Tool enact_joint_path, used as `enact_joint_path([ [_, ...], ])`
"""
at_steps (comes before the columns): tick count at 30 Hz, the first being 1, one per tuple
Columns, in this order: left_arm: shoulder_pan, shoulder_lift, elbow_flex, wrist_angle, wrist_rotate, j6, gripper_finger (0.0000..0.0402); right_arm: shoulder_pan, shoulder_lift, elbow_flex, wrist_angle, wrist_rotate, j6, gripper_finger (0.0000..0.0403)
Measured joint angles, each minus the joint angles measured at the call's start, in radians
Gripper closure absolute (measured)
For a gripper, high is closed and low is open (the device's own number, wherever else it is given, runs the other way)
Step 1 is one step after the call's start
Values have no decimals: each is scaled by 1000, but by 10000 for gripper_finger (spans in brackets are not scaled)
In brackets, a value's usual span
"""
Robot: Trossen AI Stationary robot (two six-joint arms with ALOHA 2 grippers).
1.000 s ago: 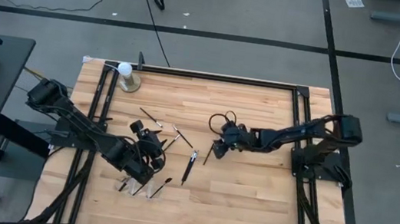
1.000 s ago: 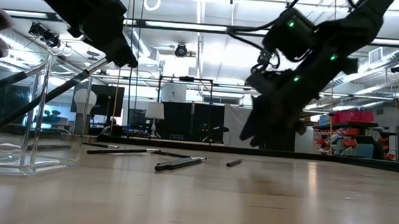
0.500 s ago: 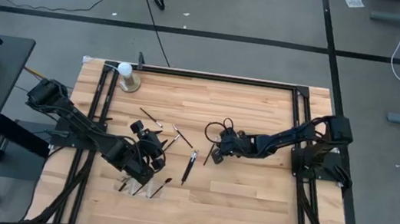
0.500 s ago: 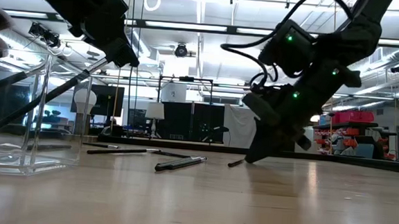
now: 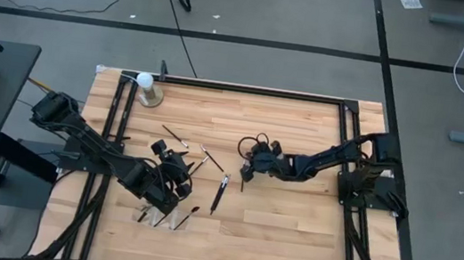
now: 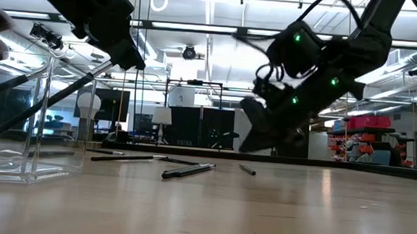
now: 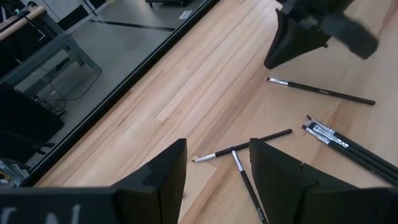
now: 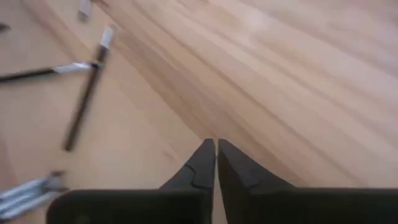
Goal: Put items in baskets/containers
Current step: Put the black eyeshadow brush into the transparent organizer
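Low, right end effector [image 5: 247, 163] (fingers pinched together) angles toward brushes [image 5: 218, 191].

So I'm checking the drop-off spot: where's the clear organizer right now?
In the high view the clear organizer sits near the table's front edge, left of centre, just below the left gripper.

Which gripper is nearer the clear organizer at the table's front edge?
Left. The left gripper hovers just behind the clear organizer, almost over it. The right gripper is well off to its right, near mid-table, past the scattered brushes.
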Motion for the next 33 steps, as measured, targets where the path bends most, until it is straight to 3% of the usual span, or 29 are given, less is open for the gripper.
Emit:
enact_joint_path([
  [6,0,0,0,0,0,0,225,32,-55,1,-30,-21,-12,334],
  [12,0,0,0,4,0,-1,225,85,-35,0,-87,-81,6,238],
  [17,1,0,0,9,-1,-1,225,148,28,0,-61,66,23,186],
  [19,1,0,0,9,-1,-1,225,156,55,0,-62,128,44,184],
  [23,1,0,0,10,-2,-1,225,157,108,2,-30,146,53,200],
  [33,1,0,0,11,-2,-1,225,155,188,5,62,113,-45,274],
])
